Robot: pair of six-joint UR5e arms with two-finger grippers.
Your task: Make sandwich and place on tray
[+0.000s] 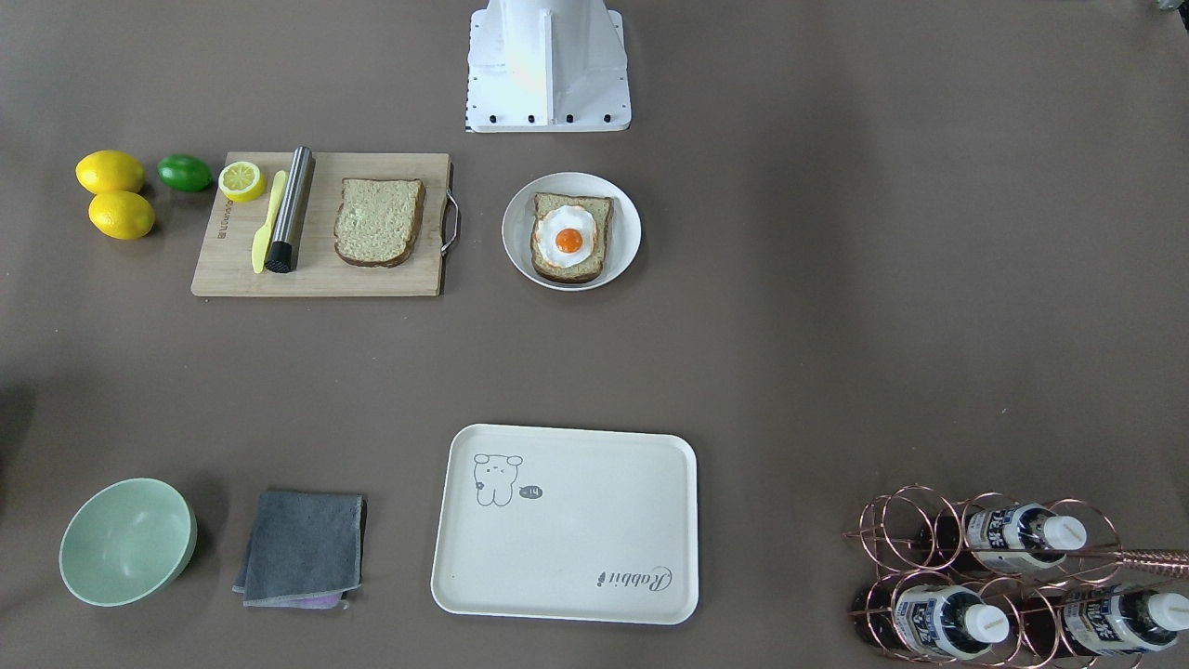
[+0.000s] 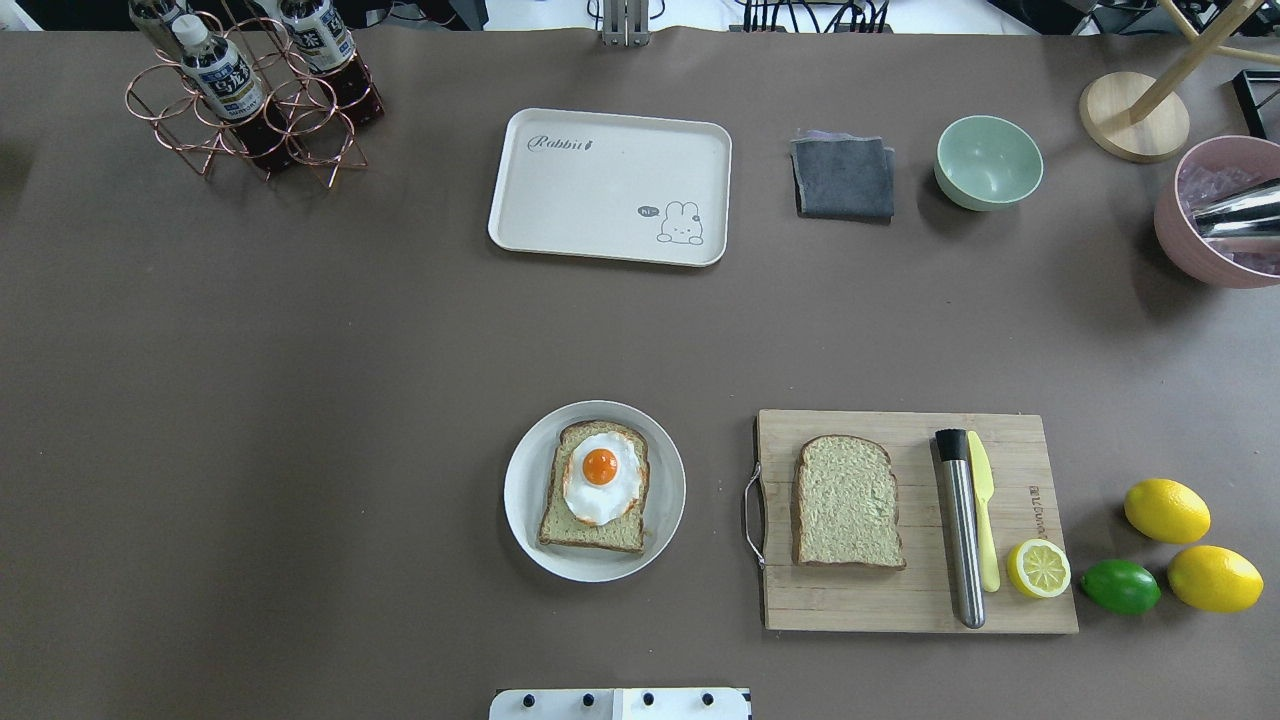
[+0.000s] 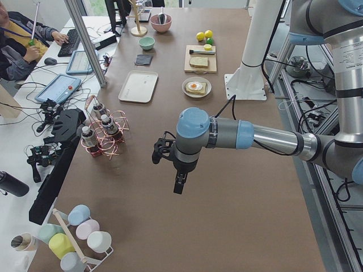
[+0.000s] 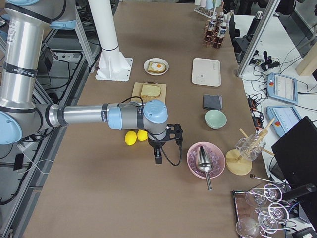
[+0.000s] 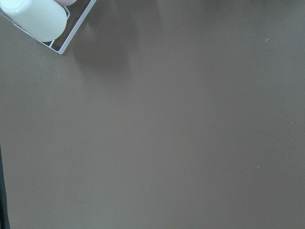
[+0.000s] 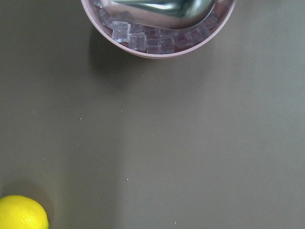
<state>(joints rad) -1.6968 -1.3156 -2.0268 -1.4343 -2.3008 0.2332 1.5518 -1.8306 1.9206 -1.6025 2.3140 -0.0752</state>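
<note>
One bread slice (image 2: 590,535) with a fried egg (image 2: 600,475) on top lies on a white plate (image 2: 520,490) near the robot base. A second bare slice (image 2: 847,502) lies on the wooden cutting board (image 2: 1020,440). The cream tray (image 2: 600,190) lies empty at the far side of the table. My left gripper (image 3: 179,184) hangs over bare table, far from the food, and shows only in the exterior left view. My right gripper (image 4: 158,158) hangs between the lemons and the pink bowl, and shows in the exterior right view. I cannot tell whether either is open or shut.
On the board lie a steel cylinder (image 2: 962,530), a yellow knife (image 2: 984,520) and a half lemon (image 2: 1038,568). Two lemons (image 2: 1166,510) and a lime (image 2: 1120,586) lie beside it. A grey cloth (image 2: 843,178), green bowl (image 2: 988,162), bottle rack (image 2: 250,95) and pink ice bowl (image 2: 1200,240) stand around.
</note>
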